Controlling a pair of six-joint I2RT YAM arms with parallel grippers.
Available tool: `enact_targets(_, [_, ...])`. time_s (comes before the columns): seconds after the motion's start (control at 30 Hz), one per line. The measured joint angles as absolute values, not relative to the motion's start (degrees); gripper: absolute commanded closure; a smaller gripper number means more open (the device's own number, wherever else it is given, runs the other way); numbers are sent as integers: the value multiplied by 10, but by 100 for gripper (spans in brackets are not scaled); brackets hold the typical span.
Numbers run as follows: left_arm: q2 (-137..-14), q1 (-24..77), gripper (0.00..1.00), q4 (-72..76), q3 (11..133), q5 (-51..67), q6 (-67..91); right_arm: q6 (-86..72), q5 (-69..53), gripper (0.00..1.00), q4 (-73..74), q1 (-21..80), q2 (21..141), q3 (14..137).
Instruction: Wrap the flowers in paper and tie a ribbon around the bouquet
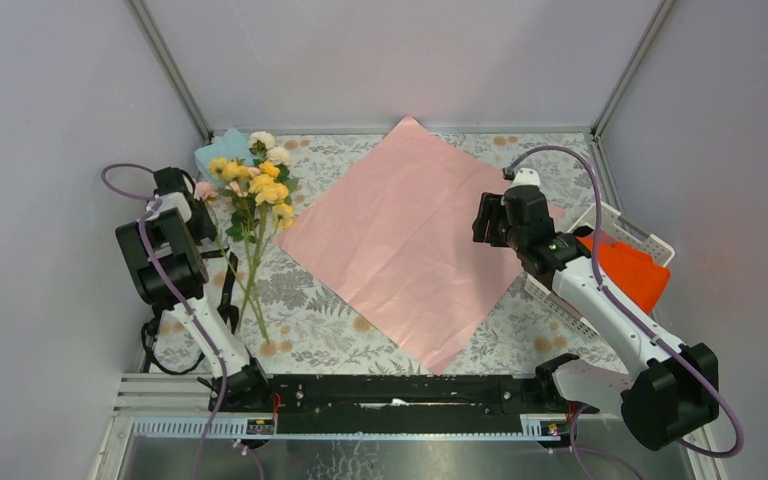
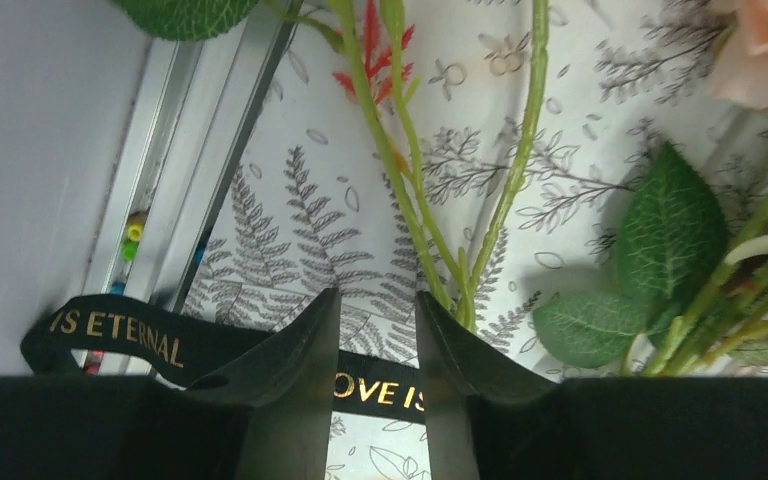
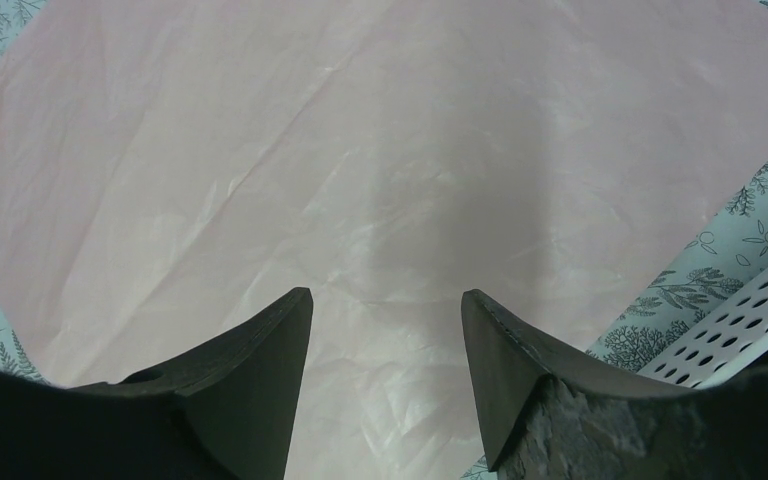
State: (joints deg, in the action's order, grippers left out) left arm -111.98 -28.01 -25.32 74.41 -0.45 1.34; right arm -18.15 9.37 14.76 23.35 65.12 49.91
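Observation:
The flowers [image 1: 255, 180], yellow, white and pink blooms on thin green stems [image 2: 400, 170], lie on the patterned table at the left. A pale pink sheet of paper [image 1: 410, 240] is spread flat in the middle like a diamond. The black ribbon [image 2: 378, 390] with gold lettering lies on the table across the gap of my left gripper [image 2: 378, 292]. That gripper [image 1: 203, 222] is low beside the stems, jaws partly apart, with the stems just right of its right finger. My right gripper [image 3: 385, 292] hovers open over the paper [image 3: 380, 150] near its right corner [image 1: 488, 220], holding nothing.
A white perforated basket [image 1: 640, 235] holding an orange cloth [image 1: 630, 265] stands at the right edge. A light blue cloth [image 1: 222, 145] lies behind the blooms. An aluminium frame rail [image 2: 200, 170] and grey wall run close along the left.

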Motion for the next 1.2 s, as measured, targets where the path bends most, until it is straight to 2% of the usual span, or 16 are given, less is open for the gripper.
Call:
enact_targets(0.3, [-1124,-281,52,-253,753,28,28,-179,94,36,148,240,651,499])
enact_targets(0.57, [-1033,-271,37,-236,719,38,33,-175,94,37,148,247,651,499])
enact_targets(0.8, [-1113,-267,36,-220,723,35,41,-174,94,37,148,253,657,499])
enact_targets(0.87, [-1121,-266,40,-208,733,40,44,-173,95,37,148,255,657,499])
enact_targets(0.9, [-1126,-264,48,-205,737,38,44,-173,95,37,148,256,657,499])
enact_targets(0.97, [-1135,-263,69,-206,747,36,43,-171,95,37,148,256,657,499])
enact_targets(1.03, [-1144,-263,100,-205,759,34,40,-170,96,37,148,256,657,499])
enact_targets(1.2, [-1153,-266,100,-206,771,37,40,-166,95,37,148,258,657,501])
